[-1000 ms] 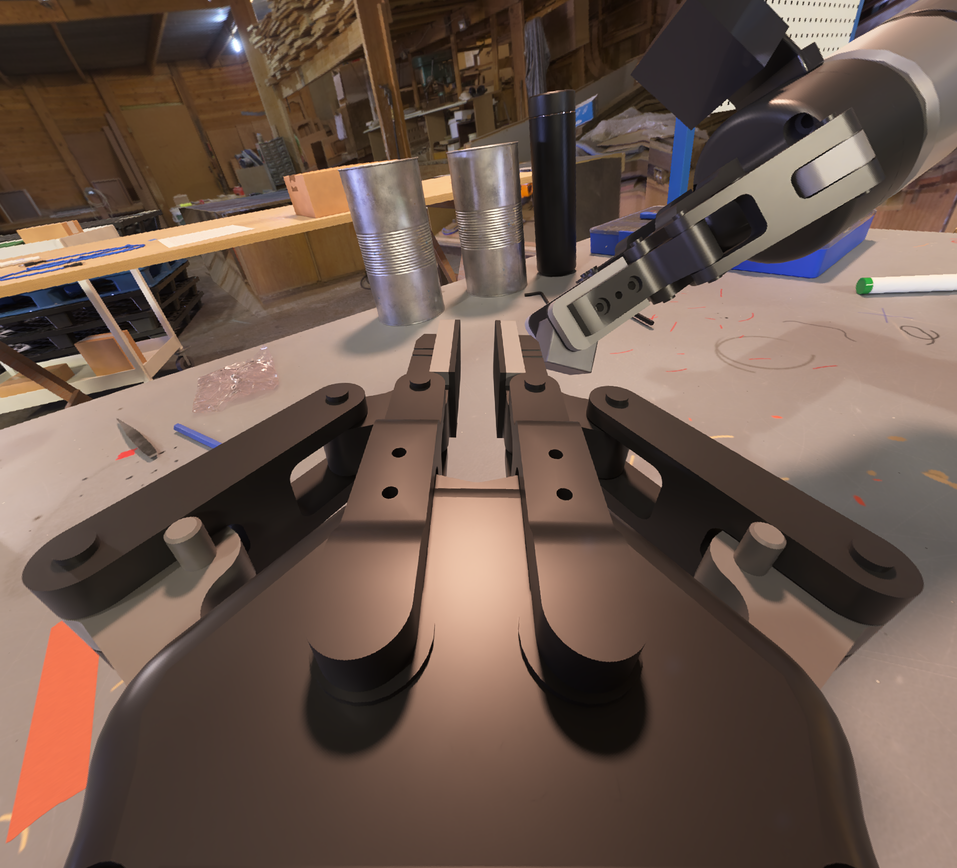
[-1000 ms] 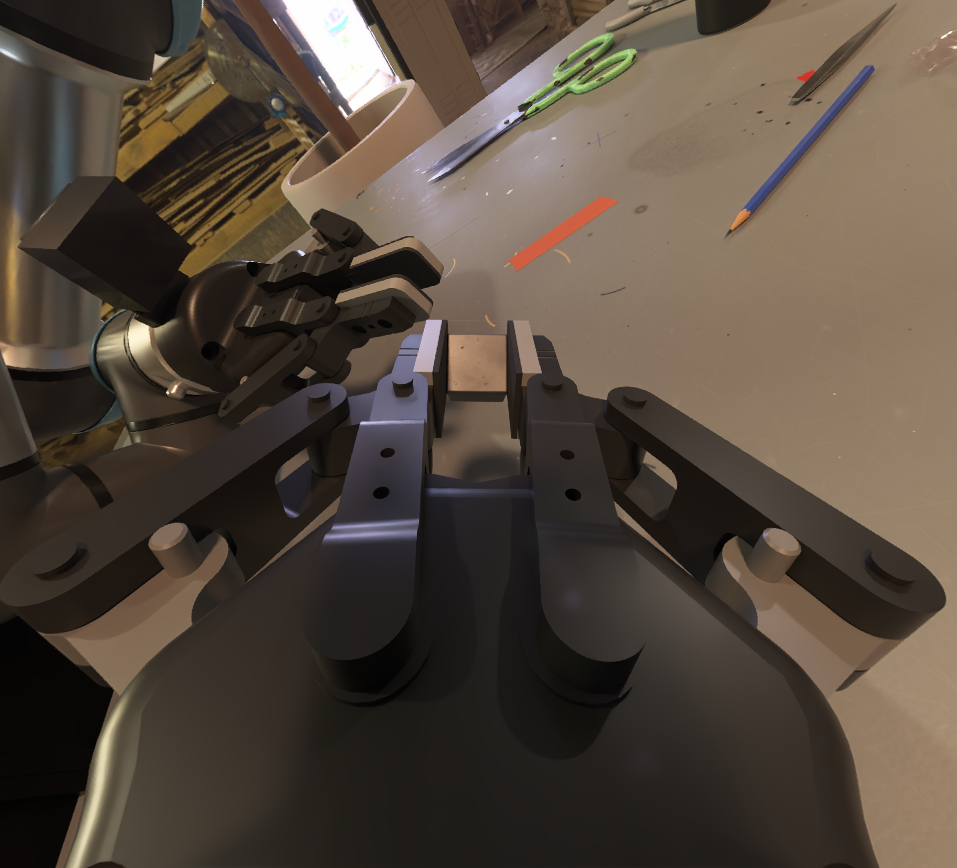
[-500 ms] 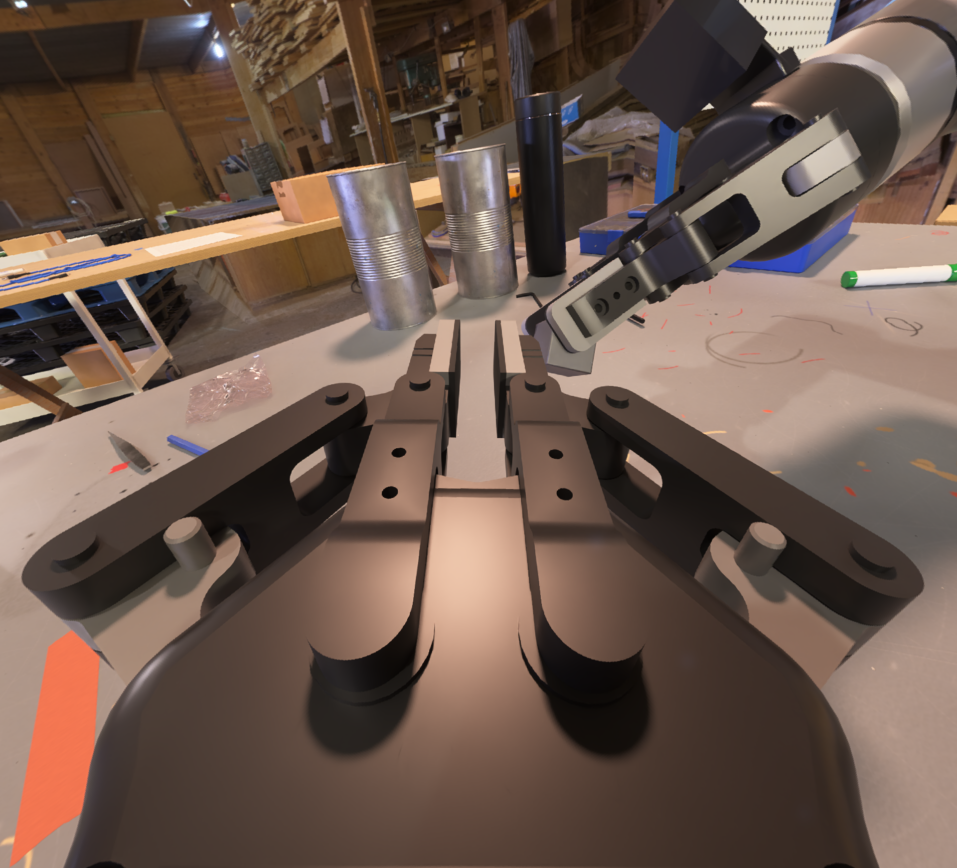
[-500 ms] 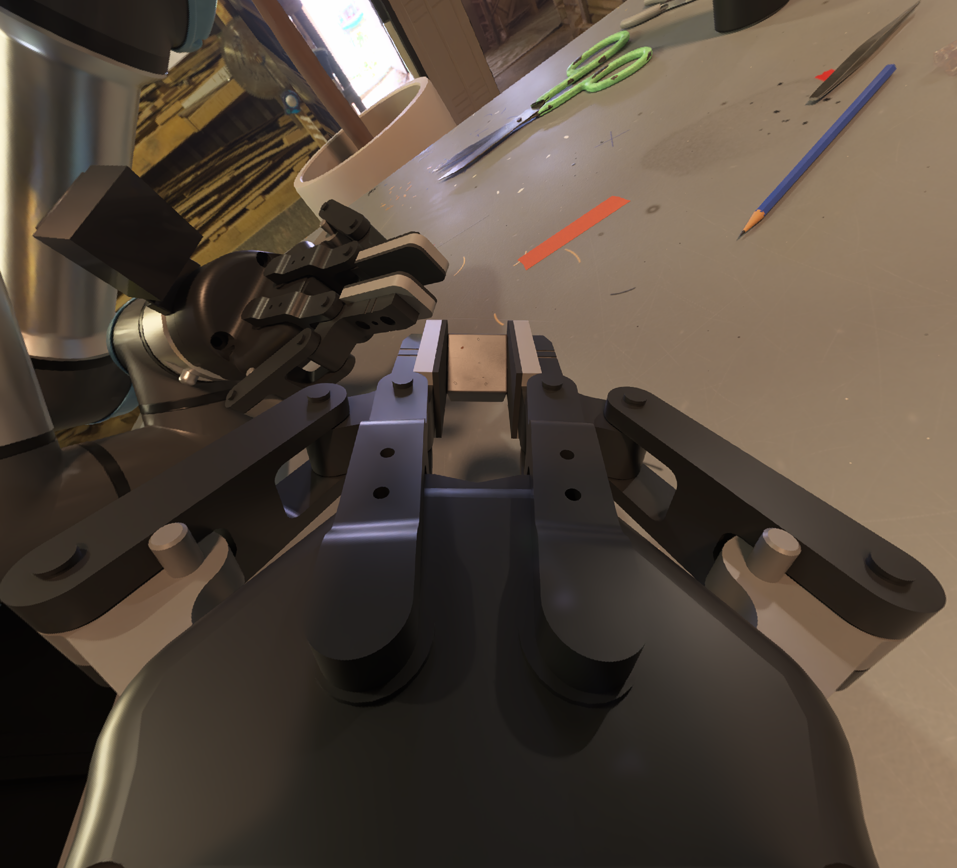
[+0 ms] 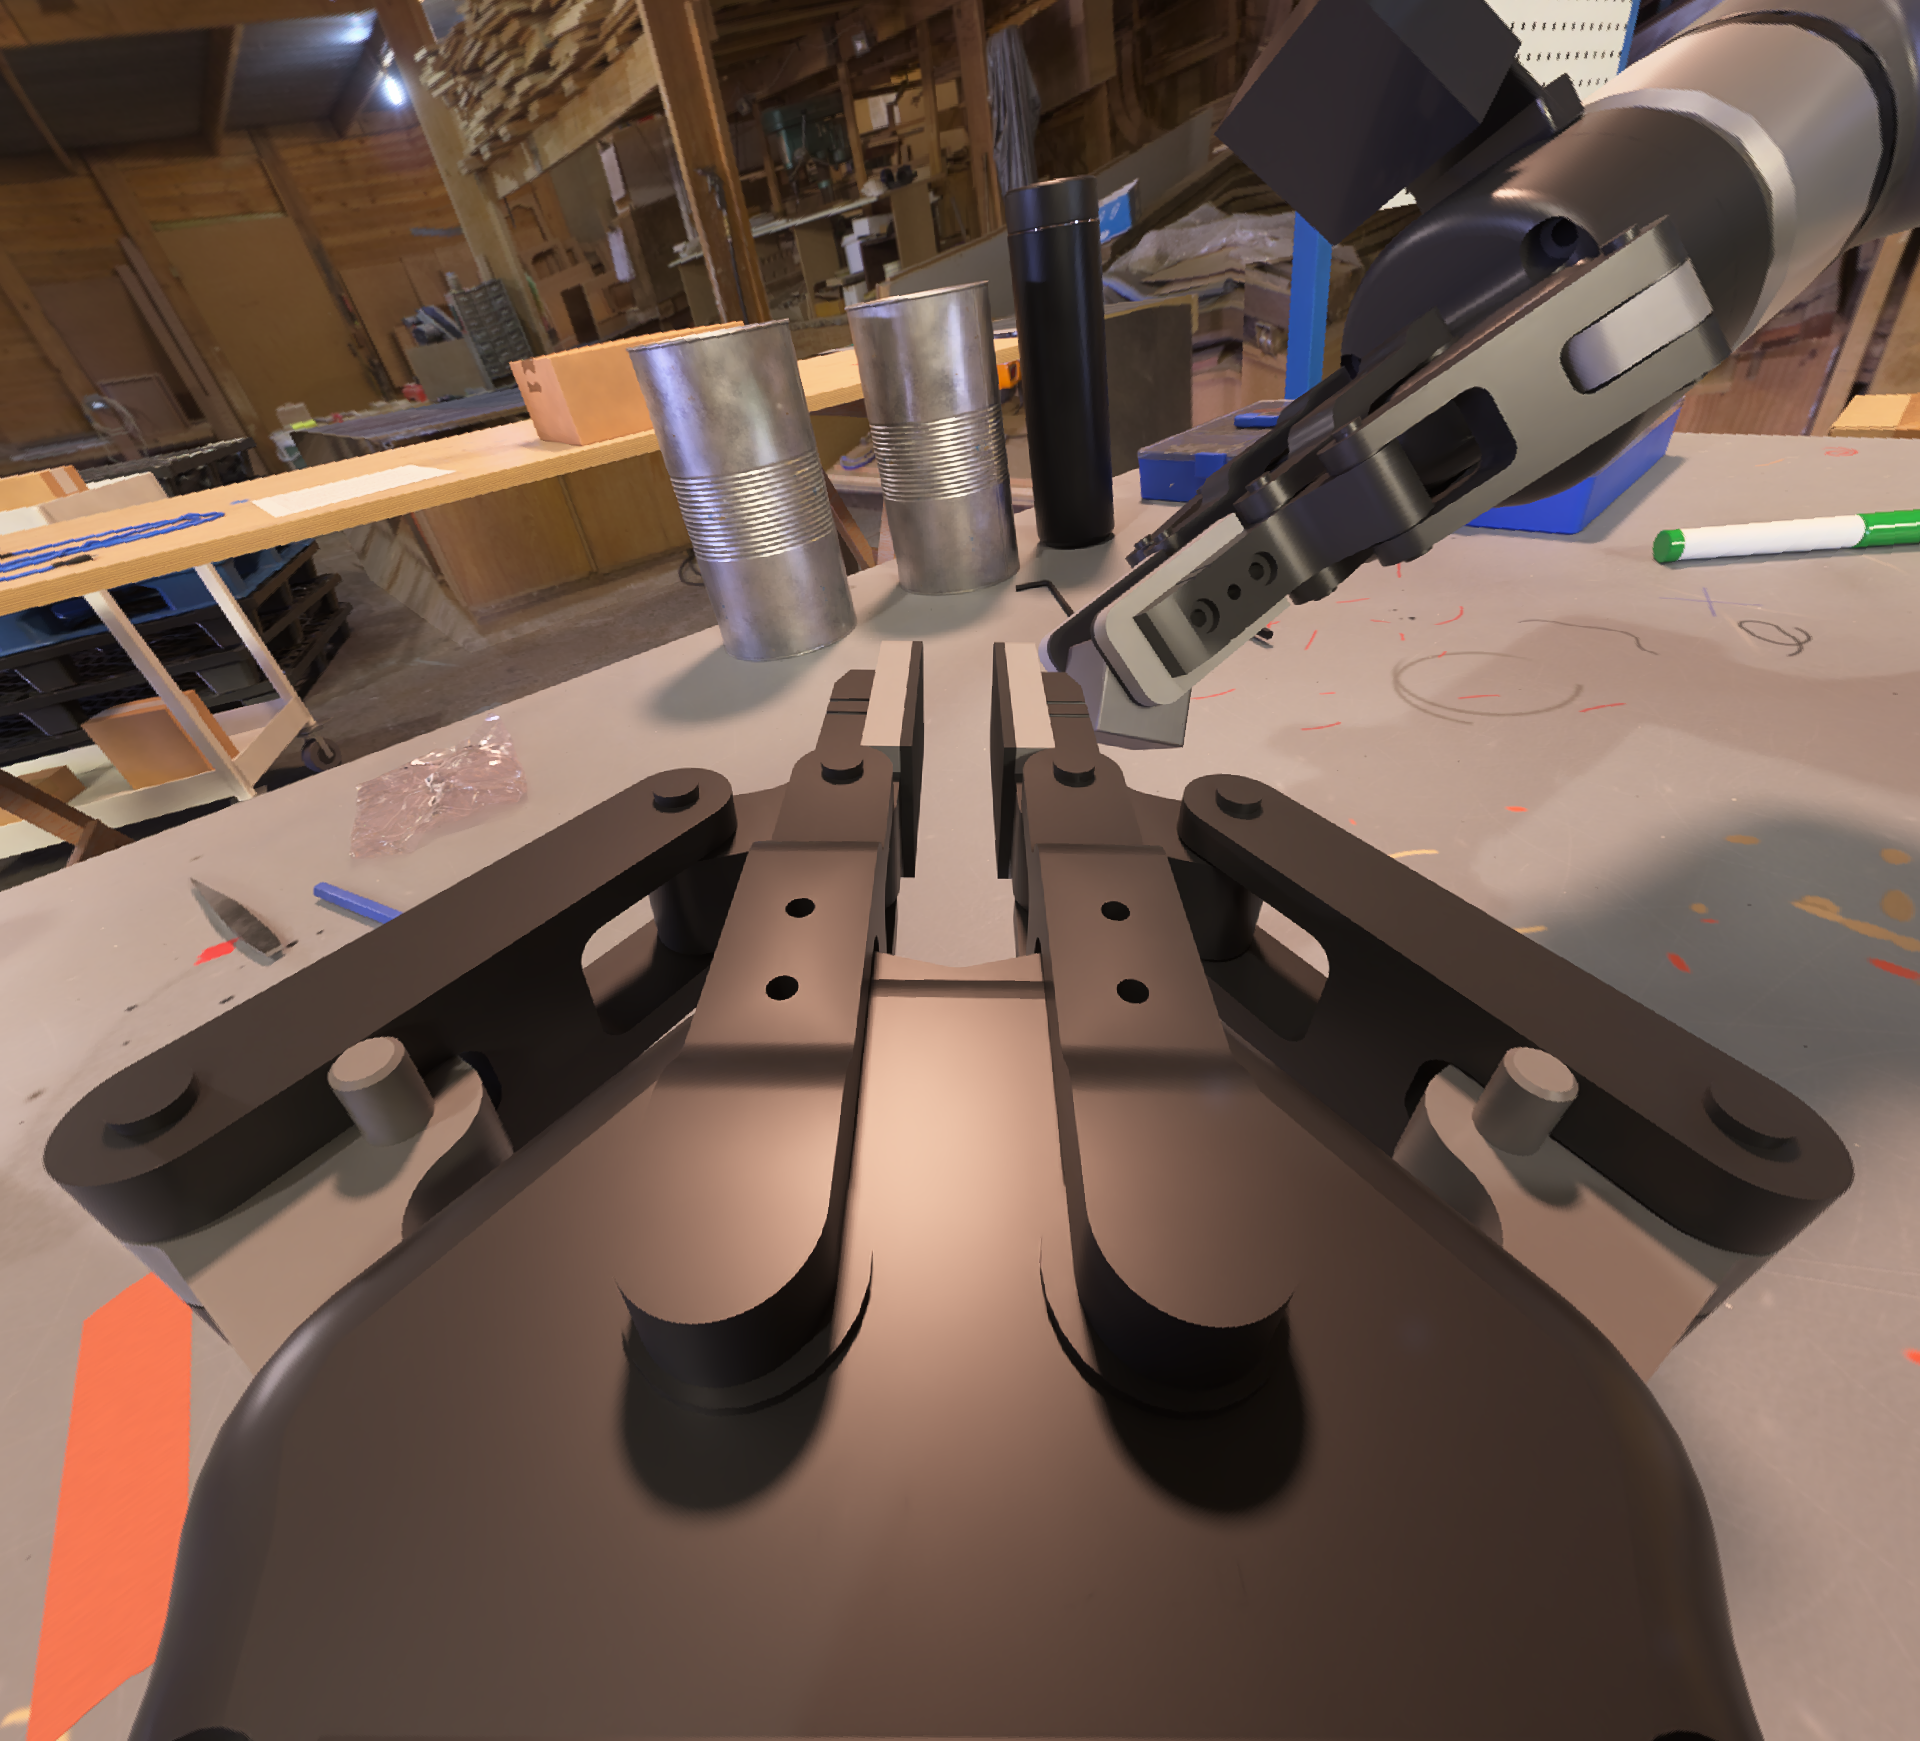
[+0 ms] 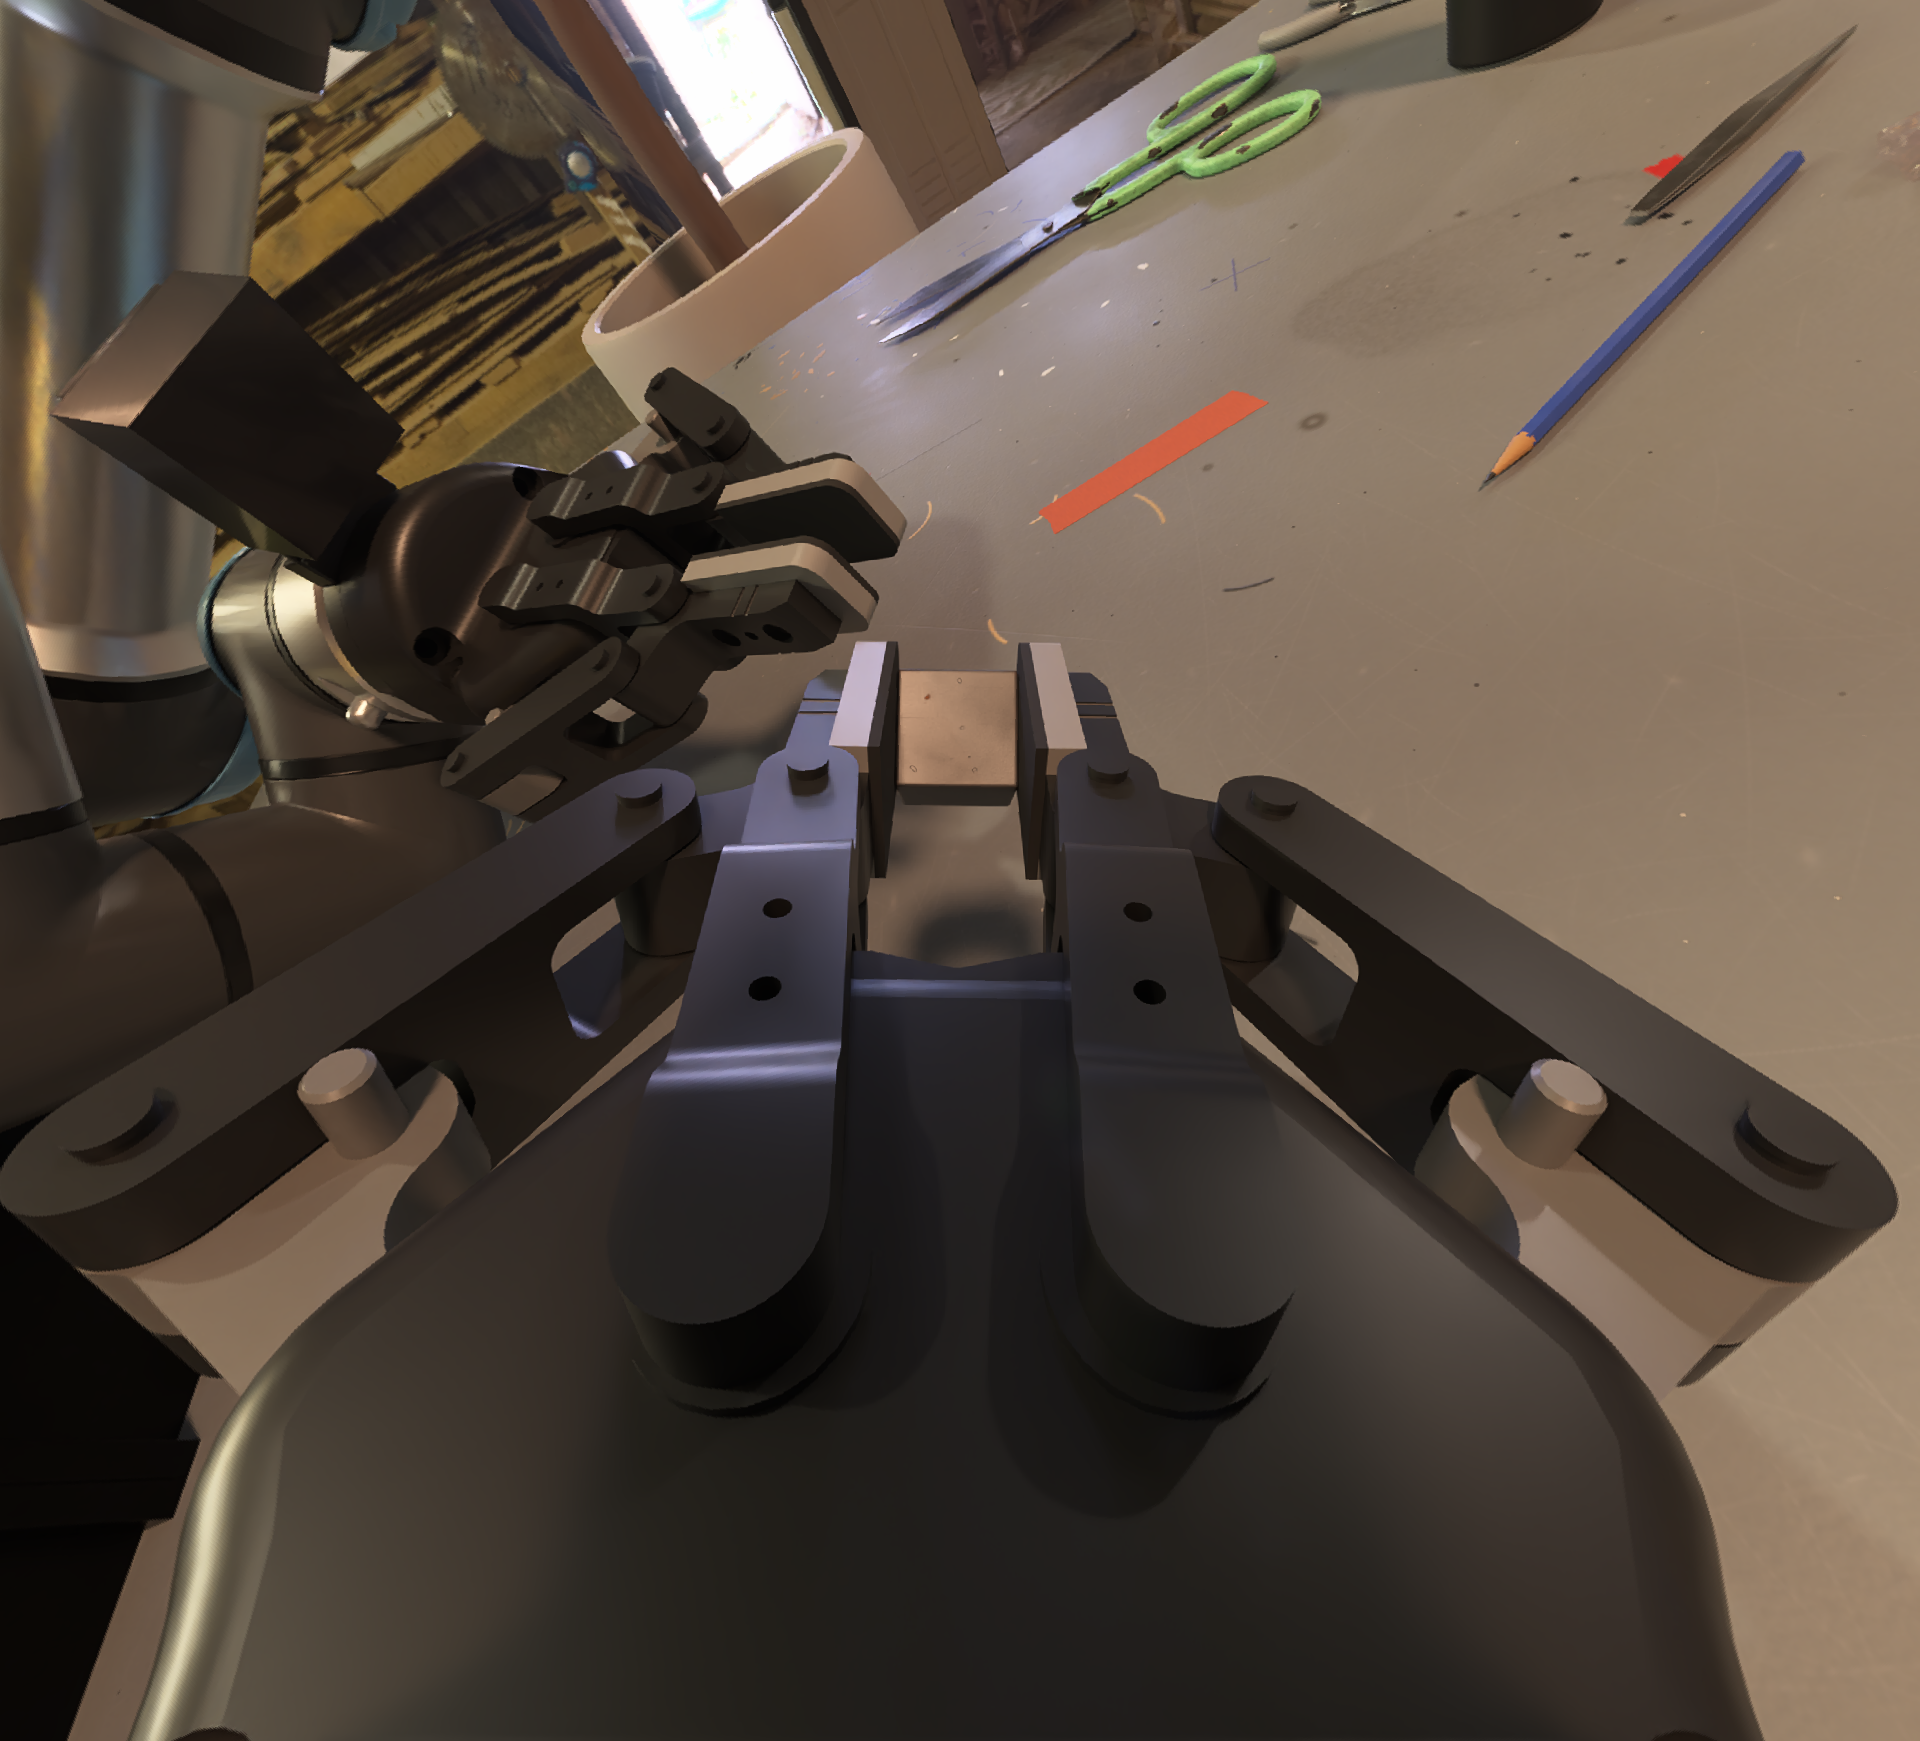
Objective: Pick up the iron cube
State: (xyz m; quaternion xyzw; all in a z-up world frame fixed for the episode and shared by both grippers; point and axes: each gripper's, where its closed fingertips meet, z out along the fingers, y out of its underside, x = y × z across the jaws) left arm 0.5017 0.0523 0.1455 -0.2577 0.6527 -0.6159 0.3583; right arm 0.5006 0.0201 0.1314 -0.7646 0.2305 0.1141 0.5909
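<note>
The iron cube [image 6: 956, 723] sits clamped between the pads of the right gripper [image 6: 956, 715], whose jaws are closed on its two side faces. In the left wrist view the cube [image 5: 1143, 720] shows only as a grey corner under those jaws, close above the worktop [image 5: 1558, 808]; whether it is clear of the surface I cannot tell. The grasp step looks done, and the lift is in hand: the next move calls for a straight rise with firm pressure.

The left gripper [image 5: 956, 704] is empty, its jaws nearly closed with a narrow gap, just beside the cube at 9 o'clock in the right wrist view. That is the tight side. Toward 12 o'clock the worktop is bare up to an orange tape strip [image 6: 1153, 460]; scissors [image 6: 1122, 195] and pencil [image 6: 1652, 309] lie well apart at 1 o'clock.
</note>
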